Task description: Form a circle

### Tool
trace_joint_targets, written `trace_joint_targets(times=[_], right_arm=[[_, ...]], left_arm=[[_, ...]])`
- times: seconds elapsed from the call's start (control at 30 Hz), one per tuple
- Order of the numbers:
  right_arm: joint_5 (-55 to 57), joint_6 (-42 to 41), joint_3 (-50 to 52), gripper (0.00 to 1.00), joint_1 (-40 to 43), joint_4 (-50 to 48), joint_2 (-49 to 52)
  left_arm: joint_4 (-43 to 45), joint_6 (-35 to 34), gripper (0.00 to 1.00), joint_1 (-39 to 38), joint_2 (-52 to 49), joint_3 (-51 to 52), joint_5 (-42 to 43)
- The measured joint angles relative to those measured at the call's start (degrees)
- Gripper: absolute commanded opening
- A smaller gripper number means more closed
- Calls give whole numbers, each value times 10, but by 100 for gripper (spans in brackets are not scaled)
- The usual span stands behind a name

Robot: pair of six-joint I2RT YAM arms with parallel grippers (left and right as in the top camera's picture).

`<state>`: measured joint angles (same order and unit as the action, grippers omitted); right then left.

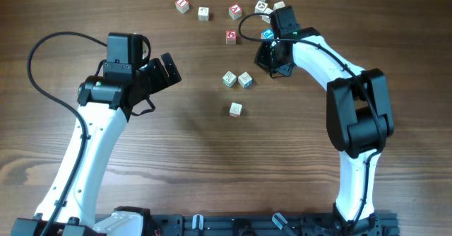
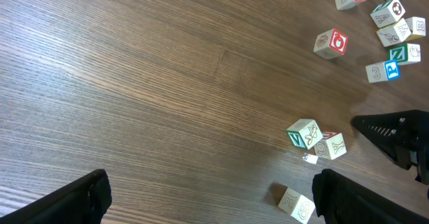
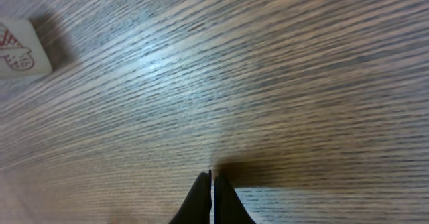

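Two pale letter cubes (image 1: 229,78) (image 1: 245,80) touch side by side mid-table. A third cube (image 1: 235,109) lies apart, nearer the front, so no closed circle of cubes is in view. The left wrist view shows the pair (image 2: 305,133) (image 2: 332,145) and the lone cube (image 2: 296,205) next to my right-hand finger (image 2: 355,200). My left gripper (image 1: 164,73) (image 2: 214,204) is open and empty, left of the cubes. My right gripper (image 1: 268,61) (image 3: 212,178) is shut on nothing, low over bare wood just right of the pair. Its black tip (image 2: 375,127) points at them.
Several more letter cubes are scattered at the back, among them a red one (image 1: 231,36) (image 2: 331,42) and a blue one (image 1: 268,34) (image 2: 383,71) beside the right wrist. A cube (image 3: 17,49) lies at the upper left of the right wrist view.
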<state>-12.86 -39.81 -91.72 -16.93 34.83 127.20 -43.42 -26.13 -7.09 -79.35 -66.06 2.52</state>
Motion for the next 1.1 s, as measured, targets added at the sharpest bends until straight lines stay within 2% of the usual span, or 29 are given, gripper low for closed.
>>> trace_joint_targets(times=[1.1], right_arm=[[-69, 42, 0, 5, -21, -4, 0]], left_arm=[[0, 0, 100, 0, 0, 0, 0]])
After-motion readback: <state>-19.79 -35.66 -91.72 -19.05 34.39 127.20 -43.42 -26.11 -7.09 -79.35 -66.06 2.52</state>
